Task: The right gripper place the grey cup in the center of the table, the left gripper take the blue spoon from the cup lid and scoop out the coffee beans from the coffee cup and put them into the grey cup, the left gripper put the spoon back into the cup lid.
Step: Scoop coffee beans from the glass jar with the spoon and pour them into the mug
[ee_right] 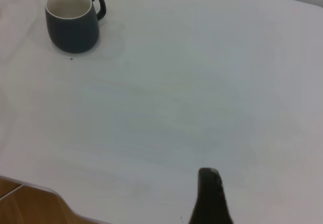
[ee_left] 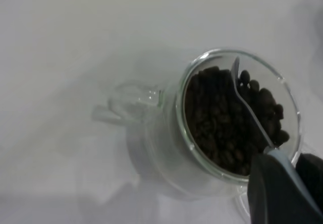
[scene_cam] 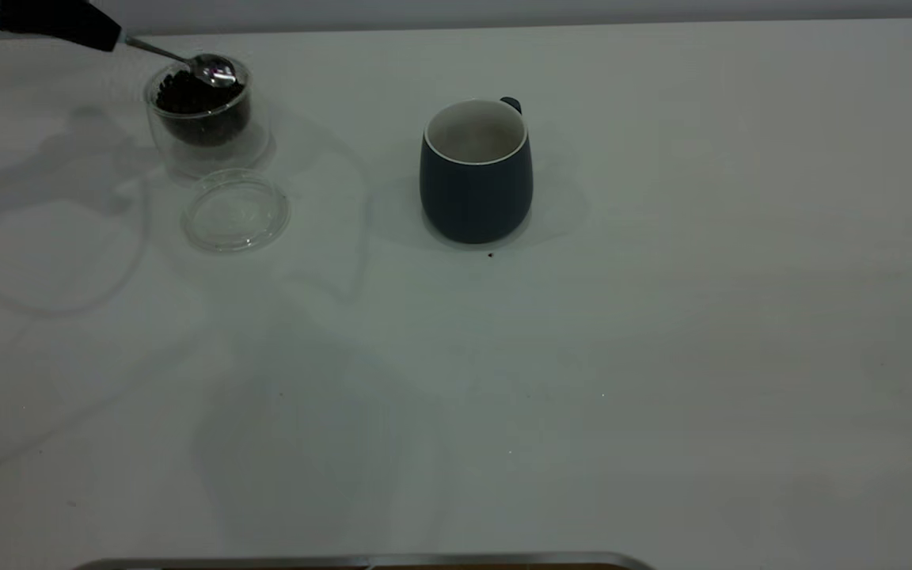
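Observation:
The coffee cup (scene_cam: 204, 127) stands at the far left, filled with coffee beans (scene_cam: 187, 96). My left gripper (scene_cam: 56, 22) is shut on the blue spoon's handle and holds the spoon (scene_cam: 214, 71) slanting down, its metal bowl at the cup's mouth above the beans. In the left wrist view my gripper (ee_left: 288, 179) clamps the pale handle, and the spoon (ee_left: 251, 117) shows edge-on above the beans (ee_left: 217, 118) inside the glass cup (ee_left: 164, 148). The cup lid (scene_cam: 236, 210) lies bare just in front of the cup. The grey cup (scene_cam: 476, 170) stands upright mid-table and also shows in the right wrist view (ee_right: 73, 24). My right gripper (ee_right: 209, 196) hangs open, far from it.
A small dark speck (scene_cam: 491, 255) lies on the table (scene_cam: 662, 356) just in front of the grey cup. The table's front edge meets a metal-rimmed strip (scene_cam: 361, 562). A wooden floor corner (ee_right: 25, 204) shows past the table edge in the right wrist view.

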Robot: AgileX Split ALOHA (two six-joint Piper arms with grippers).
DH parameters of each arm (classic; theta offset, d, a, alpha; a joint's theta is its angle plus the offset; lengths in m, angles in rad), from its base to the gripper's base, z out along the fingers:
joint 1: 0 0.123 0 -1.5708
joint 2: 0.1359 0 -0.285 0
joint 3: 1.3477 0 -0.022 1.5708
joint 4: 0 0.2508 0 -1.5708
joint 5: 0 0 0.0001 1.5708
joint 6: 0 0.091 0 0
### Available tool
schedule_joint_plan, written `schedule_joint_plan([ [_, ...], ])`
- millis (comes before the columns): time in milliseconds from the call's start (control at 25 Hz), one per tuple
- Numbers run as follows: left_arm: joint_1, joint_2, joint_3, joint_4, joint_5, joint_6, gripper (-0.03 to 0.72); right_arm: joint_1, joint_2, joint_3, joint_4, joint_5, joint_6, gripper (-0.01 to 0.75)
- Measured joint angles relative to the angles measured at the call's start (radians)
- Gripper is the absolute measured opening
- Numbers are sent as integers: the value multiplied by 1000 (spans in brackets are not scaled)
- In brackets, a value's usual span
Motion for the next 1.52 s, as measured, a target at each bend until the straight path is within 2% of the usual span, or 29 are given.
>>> schedule_joint_plan([
  [280,0,35,0,-1,4,-3,121,0,0,0,0,0,0,590],
  [520,0,40,0,33,25,-94,121,0,0,0,0,0,0,590],
  [1200,0,47,0,42,47,-629,121,0,0,0,0,0,0,590],
  [1520,0,48,0,40,55,-794,121,0,0,0,0,0,0,590],
])
